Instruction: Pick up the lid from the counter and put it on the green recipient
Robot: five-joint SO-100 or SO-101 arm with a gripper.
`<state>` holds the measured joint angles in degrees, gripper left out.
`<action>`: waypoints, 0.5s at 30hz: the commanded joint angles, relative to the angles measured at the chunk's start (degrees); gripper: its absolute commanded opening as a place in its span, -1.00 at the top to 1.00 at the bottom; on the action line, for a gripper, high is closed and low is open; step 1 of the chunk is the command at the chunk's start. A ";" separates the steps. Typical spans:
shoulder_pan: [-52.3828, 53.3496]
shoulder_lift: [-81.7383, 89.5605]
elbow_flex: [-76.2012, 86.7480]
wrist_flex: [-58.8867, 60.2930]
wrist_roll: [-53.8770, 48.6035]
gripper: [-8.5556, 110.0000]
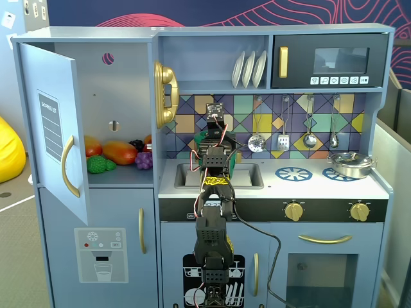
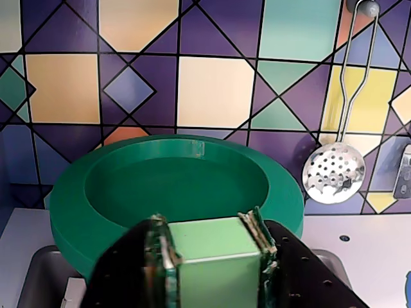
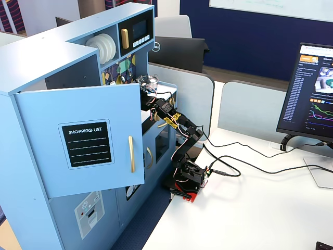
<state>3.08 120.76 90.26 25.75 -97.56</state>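
The lid (image 2: 180,186) is a round dark green disc with a raised rim, filling the middle of the wrist view. My gripper (image 2: 209,234) is shut on its pale green tab (image 2: 215,247), one finger on each side. The lid hangs above the sink (image 2: 42,282) of the counter (image 2: 366,240), close to the tiled back wall. In a fixed view only a green edge of the lid (image 1: 203,139) shows behind the gripper (image 1: 209,144), over the sink (image 1: 247,176). In the other fixed view the gripper (image 3: 149,86) reaches into the kitchen. The green recipient is hidden.
A silver pot (image 1: 350,165) sits on the right burner ring. Metal utensils hang on the back wall, a slotted spoon (image 2: 334,172) nearest the lid. The cupboard door (image 1: 54,128) stands open at left, with toy fruit (image 1: 115,154) inside. A gold phone (image 1: 166,94) hangs above the sink.
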 commanded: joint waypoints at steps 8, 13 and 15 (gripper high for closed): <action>2.20 2.11 -2.02 -1.58 0.00 0.24; 2.37 1.93 -3.08 -3.69 0.62 0.19; 1.93 1.67 -4.13 -5.54 1.58 0.20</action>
<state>5.01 120.76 90.26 23.82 -97.47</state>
